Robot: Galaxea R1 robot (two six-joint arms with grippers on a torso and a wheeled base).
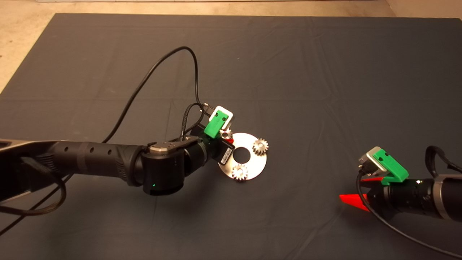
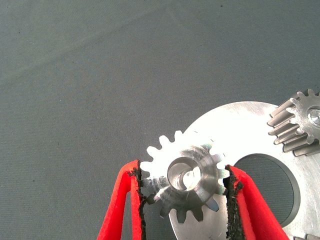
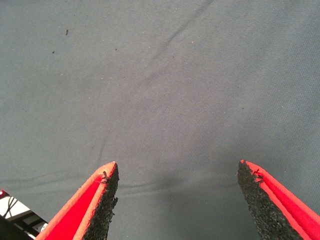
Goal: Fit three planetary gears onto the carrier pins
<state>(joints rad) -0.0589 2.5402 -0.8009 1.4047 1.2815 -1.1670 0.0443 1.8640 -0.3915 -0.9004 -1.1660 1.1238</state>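
Note:
The round silver disc point(image 1: 260, 161) lies on the mat's middle. Two planetary gears point(image 1: 260, 145) point(image 1: 240, 172) sit on its carrier pins. My left gripper point(image 1: 226, 135) hangs over the disc's far-left edge, shut on the third gear point(image 2: 202, 189). In the left wrist view my left gripper point(image 2: 183, 169) pinches that gear's teeth from both sides above the disc point(image 2: 240, 125). A shiny spot shows through its bore. I cannot tell whether it is seated on a pin. One mounted gear point(image 2: 295, 125) shows beyond the disc's central hole. My right gripper point(image 1: 352, 187) is parked open at the lower right, empty point(image 3: 177, 167).
The dark mat point(image 1: 325, 72) covers the table, with bare floor beyond its far-left corner. The left arm's black cable point(image 1: 155, 68) loops over the mat behind the gripper.

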